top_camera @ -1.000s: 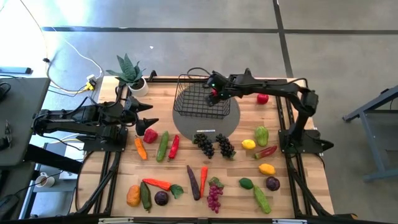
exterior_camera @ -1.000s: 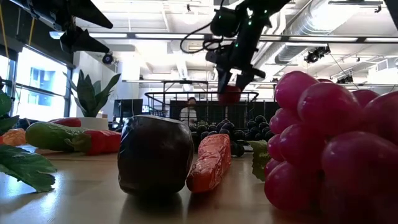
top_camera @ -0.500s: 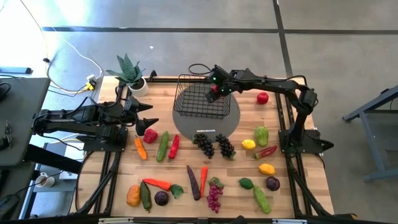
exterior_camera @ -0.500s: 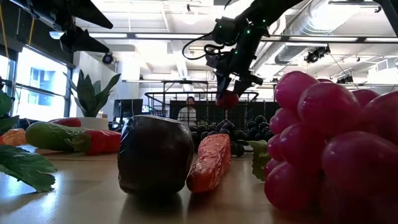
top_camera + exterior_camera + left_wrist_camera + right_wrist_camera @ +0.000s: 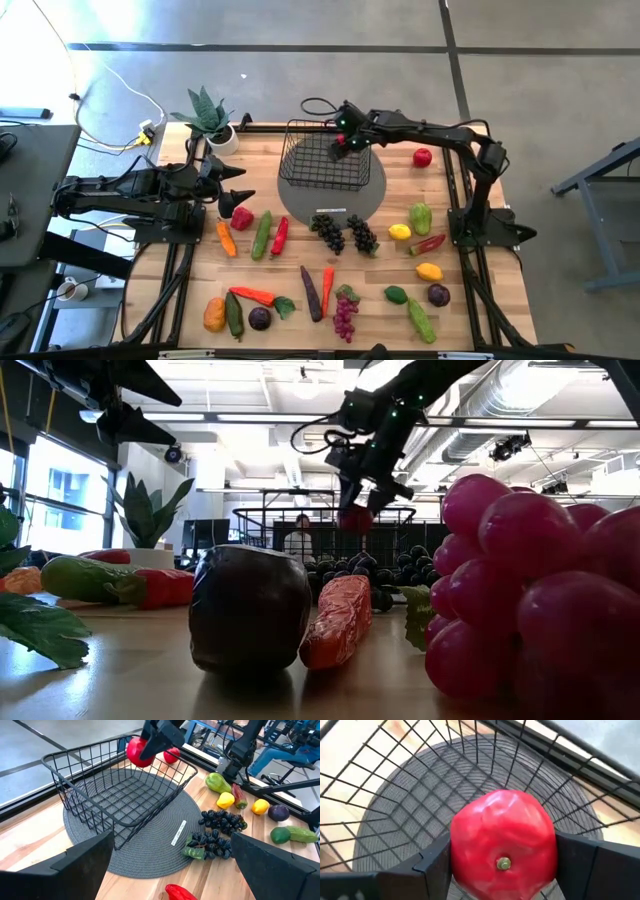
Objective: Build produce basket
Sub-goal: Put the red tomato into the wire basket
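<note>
The black wire basket (image 5: 322,158) stands on a grey round mat (image 5: 372,188) at the table's far middle; it also shows in the left wrist view (image 5: 120,790). My right gripper (image 5: 350,145) hangs over the basket's far right part, shut on a red apple (image 5: 502,844), which also shows in the low view (image 5: 355,519) and the left wrist view (image 5: 139,752). My left gripper (image 5: 245,197) is open and empty at the table's left, near a red pepper (image 5: 241,217). Other produce lies spread over the table. My right gripper pinches the red apple's two opposite sides (image 5: 457,847) between its two fingers. The fingers point down, slanting from the table's right. The apple hangs clear above the basket's floor, its stem end (image 5: 503,864) facing the wrist camera.
A potted spiky plant (image 5: 210,118) stands at the far left. A second red apple (image 5: 422,157) lies at the far right. Grapes (image 5: 345,235), a cucumber (image 5: 262,234), a lemon (image 5: 399,232), carrots and an eggplant (image 5: 311,293) lie on the table's near half.
My right gripper has carried the red apple toward the table's left and far edge, over the basket, and a little lower. It stays shut on the apple.
</note>
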Tool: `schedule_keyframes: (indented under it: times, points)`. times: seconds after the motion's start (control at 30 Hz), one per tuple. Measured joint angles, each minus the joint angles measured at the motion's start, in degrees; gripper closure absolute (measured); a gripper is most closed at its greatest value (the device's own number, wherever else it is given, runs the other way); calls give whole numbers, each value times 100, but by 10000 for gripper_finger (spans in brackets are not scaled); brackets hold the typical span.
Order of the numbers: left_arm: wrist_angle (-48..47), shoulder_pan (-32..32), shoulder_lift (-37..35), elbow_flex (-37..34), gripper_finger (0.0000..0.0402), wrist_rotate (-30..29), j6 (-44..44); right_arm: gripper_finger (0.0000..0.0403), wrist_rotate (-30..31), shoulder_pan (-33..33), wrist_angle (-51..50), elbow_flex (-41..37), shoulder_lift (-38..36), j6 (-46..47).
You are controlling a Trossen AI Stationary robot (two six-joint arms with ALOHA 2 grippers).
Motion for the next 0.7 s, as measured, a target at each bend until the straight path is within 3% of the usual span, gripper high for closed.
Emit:
schedule_keyframes:
  times: [0.53,0.7]
  points:
    - [-4,0,1,0,12,1,5,157,7,99,17,-7,340,-11]
    - [-4,0,0,0,12,1,5,130,303,80,120,-7,335,-4]
